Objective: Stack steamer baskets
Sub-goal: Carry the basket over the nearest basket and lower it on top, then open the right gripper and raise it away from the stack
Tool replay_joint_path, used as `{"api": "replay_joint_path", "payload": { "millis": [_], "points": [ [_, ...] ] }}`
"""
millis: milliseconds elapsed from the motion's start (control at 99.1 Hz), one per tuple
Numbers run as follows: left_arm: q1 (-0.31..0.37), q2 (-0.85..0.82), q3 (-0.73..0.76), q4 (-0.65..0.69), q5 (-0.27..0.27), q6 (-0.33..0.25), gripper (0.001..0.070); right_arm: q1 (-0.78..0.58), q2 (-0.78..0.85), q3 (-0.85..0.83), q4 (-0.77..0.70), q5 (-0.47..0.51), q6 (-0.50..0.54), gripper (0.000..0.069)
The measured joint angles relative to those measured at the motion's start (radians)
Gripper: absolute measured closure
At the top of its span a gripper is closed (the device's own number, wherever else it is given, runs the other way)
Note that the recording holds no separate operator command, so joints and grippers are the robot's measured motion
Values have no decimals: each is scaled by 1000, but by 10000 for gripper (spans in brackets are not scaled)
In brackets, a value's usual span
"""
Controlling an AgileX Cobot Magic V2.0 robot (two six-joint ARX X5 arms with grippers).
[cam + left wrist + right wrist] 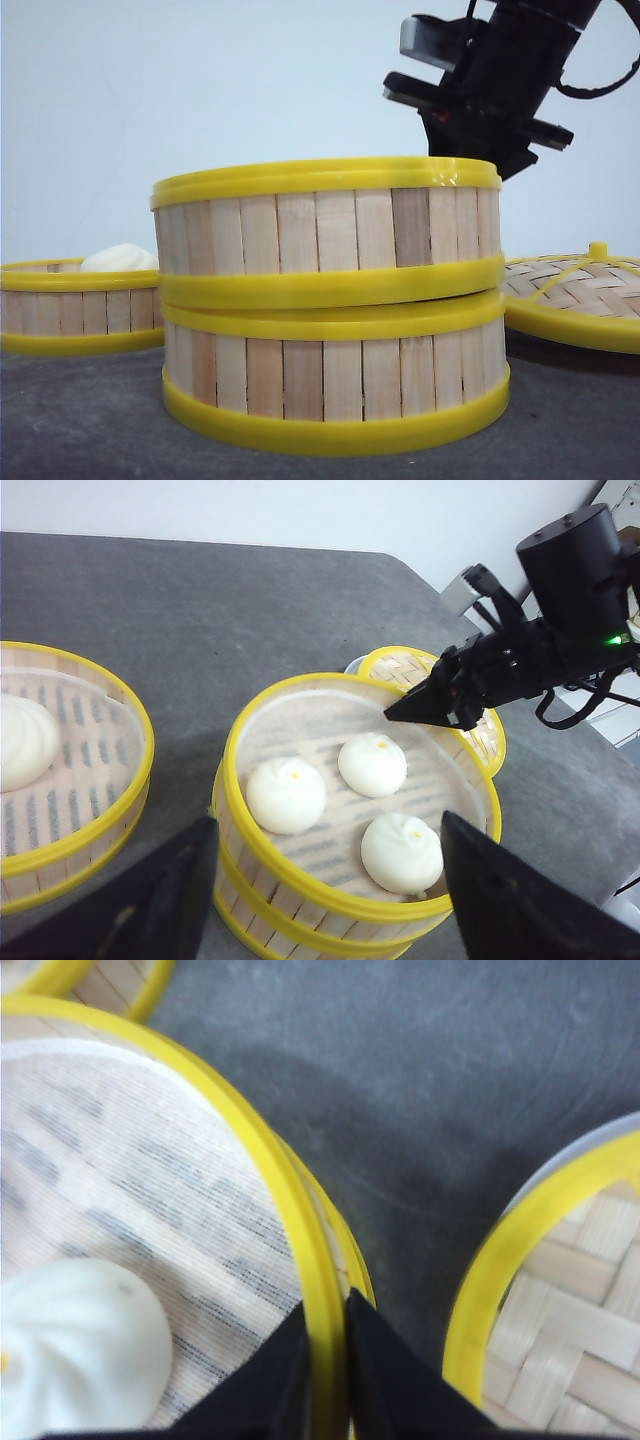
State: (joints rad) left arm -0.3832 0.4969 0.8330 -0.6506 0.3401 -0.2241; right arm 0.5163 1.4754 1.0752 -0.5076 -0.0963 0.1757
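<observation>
Two baskets are stacked mid-worktop, the top basket (325, 232) sat slightly offset on the bottom basket (335, 385). Three buns (372, 764) are seen on its liner. Its far rim is pinched by the right end effector (325, 1355), fingers either side of the yellow ring. The left end effector (325, 890) is spread wide, holding nothing, above the near rim. A third basket (75, 305) sits off left, a woven lid (580, 295) right, on the grey worktop (90, 420).
</observation>
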Motion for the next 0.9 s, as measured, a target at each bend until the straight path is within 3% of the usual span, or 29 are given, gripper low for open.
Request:
{"api": "replay_joint_path", "payload": {
  "millis": [333, 474, 615, 777, 898],
  "points": [
    [0, 0, 0, 0, 0, 3, 282, 0, 7, -3, 3, 6, -6, 657],
    [0, -1, 0, -1, 0, 3, 282, 0, 11, -6, -34, -2, -16, 559],
    [0, -2, 0, -2, 0, 3, 282, 0, 11, -7, -32, 14, -23, 515],
    [0, -2, 0, -3, 0, 4, 282, 0, 0, -7, -25, 15, -23, 368],
    [0, -2, 0, -3, 0, 4, 282, 0, -84, -12, 0, 15, -23, 337]
  ]
}}
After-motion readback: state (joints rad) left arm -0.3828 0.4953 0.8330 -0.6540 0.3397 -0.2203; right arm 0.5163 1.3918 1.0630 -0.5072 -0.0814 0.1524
